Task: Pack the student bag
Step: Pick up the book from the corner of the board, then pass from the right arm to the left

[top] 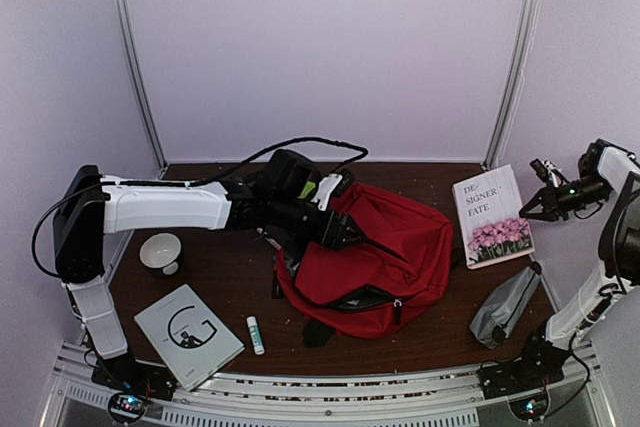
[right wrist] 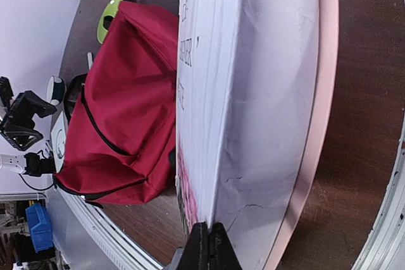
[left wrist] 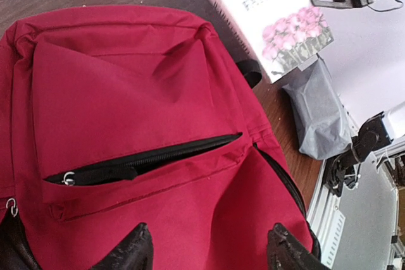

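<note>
The student bag [top: 375, 257] lies mid-table; the left gripper [left wrist: 209, 239] hovers over it, jaws apart, empty; the right gripper [right wrist: 207, 238], pinched shut on the edge of the flowered book [right wrist: 253, 93], holds it.

Student bag [top: 385, 257] central; book [top: 492, 215] right, pouch [top: 505, 304] before it, bowl [top: 160, 252] left.

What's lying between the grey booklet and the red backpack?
A small white tube, probably a glue stick, lies on the table between the grey booklet and the red backpack, touching neither. The top external view shows it.
</note>
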Robot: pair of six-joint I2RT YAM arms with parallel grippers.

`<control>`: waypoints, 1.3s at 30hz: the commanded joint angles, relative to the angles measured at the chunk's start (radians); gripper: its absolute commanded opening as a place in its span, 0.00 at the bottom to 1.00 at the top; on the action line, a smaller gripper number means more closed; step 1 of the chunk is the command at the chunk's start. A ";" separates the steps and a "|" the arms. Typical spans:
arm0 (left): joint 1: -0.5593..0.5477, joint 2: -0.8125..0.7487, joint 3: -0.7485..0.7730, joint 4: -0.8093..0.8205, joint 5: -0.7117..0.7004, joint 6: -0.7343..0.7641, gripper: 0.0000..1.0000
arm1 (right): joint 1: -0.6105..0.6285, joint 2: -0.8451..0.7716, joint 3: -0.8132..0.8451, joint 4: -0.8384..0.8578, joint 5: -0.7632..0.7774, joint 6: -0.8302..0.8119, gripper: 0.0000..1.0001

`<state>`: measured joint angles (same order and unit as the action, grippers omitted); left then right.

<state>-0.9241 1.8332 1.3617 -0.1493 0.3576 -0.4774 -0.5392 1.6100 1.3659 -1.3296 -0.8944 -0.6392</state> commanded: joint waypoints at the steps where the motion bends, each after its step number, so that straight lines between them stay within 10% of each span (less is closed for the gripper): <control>1: -0.004 0.031 0.017 0.112 -0.012 -0.074 0.69 | 0.004 -0.078 0.050 -0.056 -0.107 0.027 0.00; 11: -0.004 0.109 0.046 0.507 0.040 -0.343 0.77 | 0.188 -0.199 0.066 0.089 -0.260 0.233 0.00; 14: -0.006 0.134 0.060 0.564 0.020 -0.412 0.97 | 0.266 -0.240 0.060 0.237 -0.274 0.377 0.00; 25: -0.019 0.211 0.032 0.926 0.049 -0.592 0.97 | 0.411 -0.327 -0.060 0.801 -0.336 0.880 0.00; 39: -0.019 0.304 0.141 0.931 0.096 -0.654 0.95 | 0.461 -0.349 -0.133 0.902 -0.345 0.983 0.00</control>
<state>-0.9401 2.1075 1.4612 0.7101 0.4316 -1.0962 -0.0921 1.2984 1.2514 -0.5098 -1.2087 0.3008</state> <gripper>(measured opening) 0.947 0.010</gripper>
